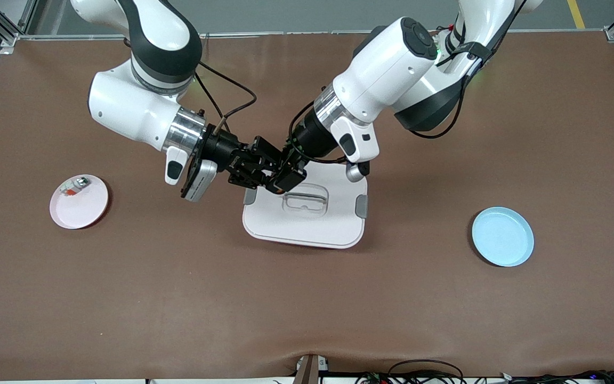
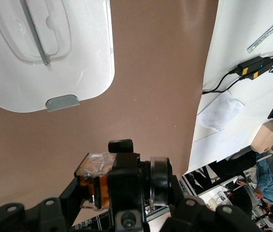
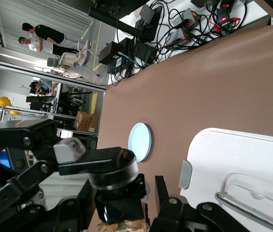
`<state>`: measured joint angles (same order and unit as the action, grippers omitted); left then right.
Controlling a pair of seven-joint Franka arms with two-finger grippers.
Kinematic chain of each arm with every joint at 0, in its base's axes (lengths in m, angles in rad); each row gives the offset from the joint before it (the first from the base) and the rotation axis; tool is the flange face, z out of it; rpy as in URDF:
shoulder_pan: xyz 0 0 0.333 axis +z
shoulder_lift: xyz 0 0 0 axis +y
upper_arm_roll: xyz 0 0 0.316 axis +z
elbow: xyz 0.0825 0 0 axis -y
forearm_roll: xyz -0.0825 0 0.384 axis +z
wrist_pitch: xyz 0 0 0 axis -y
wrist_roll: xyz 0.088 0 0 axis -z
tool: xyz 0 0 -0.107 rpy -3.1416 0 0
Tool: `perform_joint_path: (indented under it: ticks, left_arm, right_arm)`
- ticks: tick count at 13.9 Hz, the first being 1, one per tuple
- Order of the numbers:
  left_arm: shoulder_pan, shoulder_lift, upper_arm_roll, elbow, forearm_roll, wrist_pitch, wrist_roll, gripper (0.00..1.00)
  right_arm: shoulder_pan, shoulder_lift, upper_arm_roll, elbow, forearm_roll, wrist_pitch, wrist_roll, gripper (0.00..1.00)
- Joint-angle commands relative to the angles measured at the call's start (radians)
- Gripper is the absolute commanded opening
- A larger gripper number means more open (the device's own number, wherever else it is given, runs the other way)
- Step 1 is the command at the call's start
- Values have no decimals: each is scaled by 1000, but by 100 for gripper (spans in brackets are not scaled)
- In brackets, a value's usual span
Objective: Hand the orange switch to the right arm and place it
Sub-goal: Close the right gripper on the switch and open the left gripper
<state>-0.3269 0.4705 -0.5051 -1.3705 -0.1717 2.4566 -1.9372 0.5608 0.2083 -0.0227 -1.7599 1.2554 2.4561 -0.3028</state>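
The orange switch point(image 2: 97, 180) hangs in the air over the white tray's point(image 1: 333, 226) edge that lies toward the robots' bases, with my left gripper point(image 1: 284, 173) shut on it. Its black body point(image 3: 125, 207) and clear ring show in the right wrist view, and its orange-gold terminals in the left wrist view. My right gripper point(image 1: 262, 164) meets the left one tip to tip. Its jaws stand round the switch body, and a narrow gap still shows on one side. In the front view the fingers of both grippers hide most of the switch.
A pink plate point(image 1: 86, 208) holding a small white-and-grey part point(image 1: 74, 185) lies toward the right arm's end of the table. An empty blue plate point(image 1: 502, 236) lies toward the left arm's end. The white tray has grey tabs and a moulded handle.
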Motion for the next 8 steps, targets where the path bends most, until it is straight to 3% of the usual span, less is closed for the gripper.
perform_joint_path:
  ticks: [1,2,4,5,7,8]
  left_arm:
    - [-14,7,7,17,21,18,-22,32]
    - [-14,7,7,17,21,25,-20,33]
    - [-14,8,7,17,23,25,-14,41]
    - [-14,7,7,17,23,25,-14,42]
    - [-14,8,7,17,24,44,-13,47]
    - [-14,8,7,17,32,47,-13,49]
  right_arm:
    - [-7,-61,0,-62,22,-13,-13,55]
    - [-7,-66,0,-67,22,-13,-18,48]
    - [-5,-72,-2,-69,18,-16,-19,26]
    - [-5,-73,-2,-67,16,-16,-22,11]
    - [-4,-78,-2,-69,16,-16,-30,0]
    - [-4,-78,-2,-67,16,-16,-29,0]
